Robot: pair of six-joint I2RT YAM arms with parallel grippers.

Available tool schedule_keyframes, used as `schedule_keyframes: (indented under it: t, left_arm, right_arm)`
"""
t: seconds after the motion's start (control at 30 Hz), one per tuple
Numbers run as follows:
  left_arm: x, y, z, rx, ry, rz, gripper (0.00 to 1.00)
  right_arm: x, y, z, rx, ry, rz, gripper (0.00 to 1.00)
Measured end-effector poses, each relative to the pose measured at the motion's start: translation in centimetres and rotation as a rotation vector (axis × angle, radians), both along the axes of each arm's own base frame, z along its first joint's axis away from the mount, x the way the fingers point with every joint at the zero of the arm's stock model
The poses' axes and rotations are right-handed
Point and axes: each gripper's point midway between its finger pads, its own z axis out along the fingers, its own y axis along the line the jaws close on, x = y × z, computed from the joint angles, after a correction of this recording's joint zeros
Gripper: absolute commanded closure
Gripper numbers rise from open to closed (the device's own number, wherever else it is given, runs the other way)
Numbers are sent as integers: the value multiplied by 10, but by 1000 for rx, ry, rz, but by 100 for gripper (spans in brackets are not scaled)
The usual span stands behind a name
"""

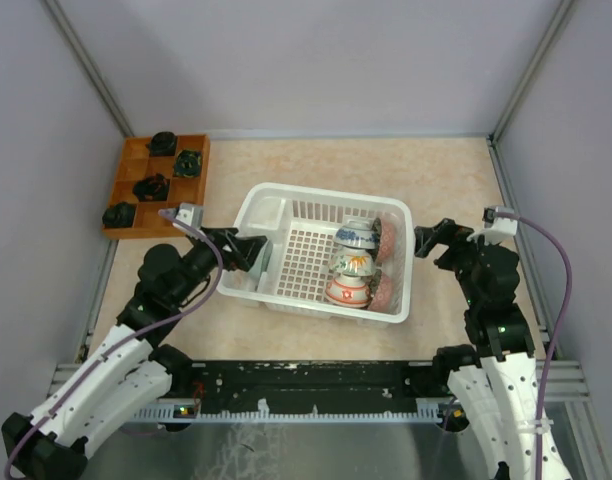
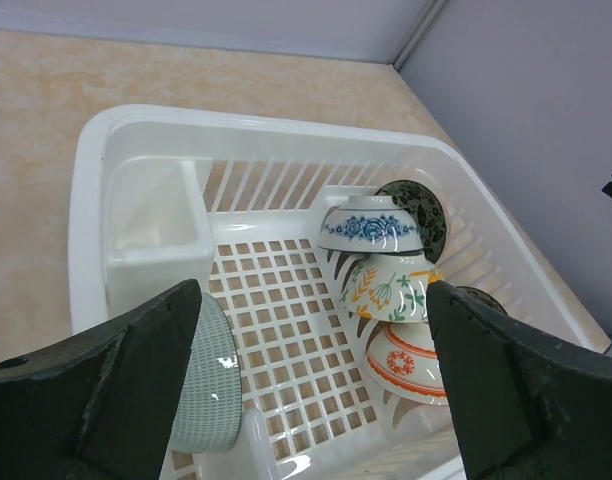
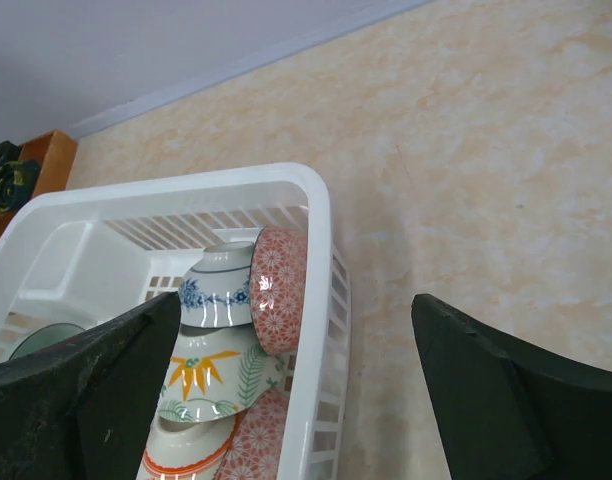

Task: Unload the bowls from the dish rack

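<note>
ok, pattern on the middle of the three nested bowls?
Middle bowl: white with orange and green leaf sprigs; best in left wrist view.

Large white plastic rectangular dish rack (image 1: 269,213): grid floor, slotted sides, sits flat. Holds three round ceramic bowls on edge in a row along right side: blue-and-white floral bowl (image 2: 370,224) farthest, white bowl with orange-and-green leaves (image 2: 391,288) in middle, white bowl with red-orange bands (image 2: 406,362) nearest. Between row and right wall, on edge: pink-patterned bowl (image 3: 278,288), second pink-patterned bowl (image 3: 256,440). At left side, on edge: pale green ribbed bowl (image 2: 211,385).
</note>
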Motion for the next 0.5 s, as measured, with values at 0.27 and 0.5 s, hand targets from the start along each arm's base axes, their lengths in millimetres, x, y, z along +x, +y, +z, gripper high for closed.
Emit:
schedule_keyframes:
  t: [0.27, 0.5]
  left_arm:
    - [6, 16, -12, 31, 42, 93, 1]
    - [7, 54, -13, 38, 46, 286, 1]
  right_arm:
    - [0, -11, -5, -13, 17, -63, 1]
    - [-2, -31, -14, -36, 57, -171, 1]
